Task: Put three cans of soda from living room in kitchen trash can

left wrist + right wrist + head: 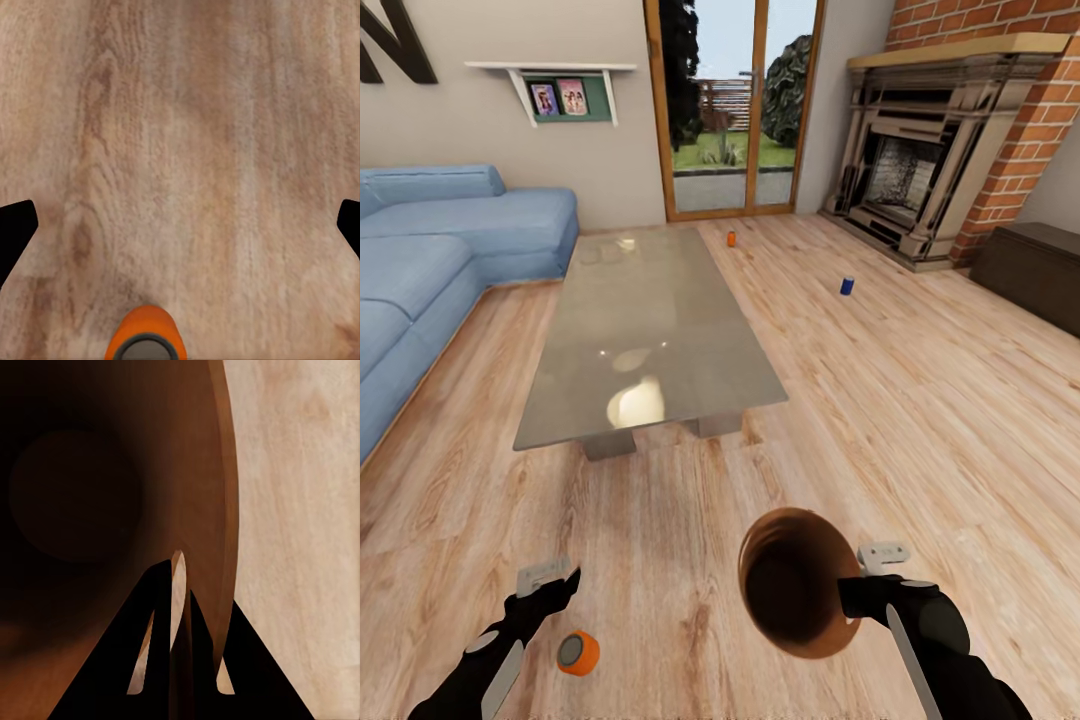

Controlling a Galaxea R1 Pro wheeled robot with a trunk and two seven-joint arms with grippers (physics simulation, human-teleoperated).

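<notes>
An orange can of soda (578, 652) (145, 341) sits on the wood floor, its silver top towards the head camera, just beside my left gripper (555, 600) (180, 225). That gripper hangs open over bare floor, apart from the can. My right gripper (850, 597) (180, 566) is shut on the rim of the trash can (795, 580) (90, 495), a bucket held tilted so its copper-brown inside shows. Far off on the floor stand another orange can (731, 238) near the glass doors and a blue can (847, 286) before the fireplace.
A long glass-topped low table (650, 330) stands ahead in the middle. A blue sofa (430, 250) runs along the left. The brick fireplace (920, 170) and a dark chest (1035, 270) are at the right. Open wood floor lies right of the table.
</notes>
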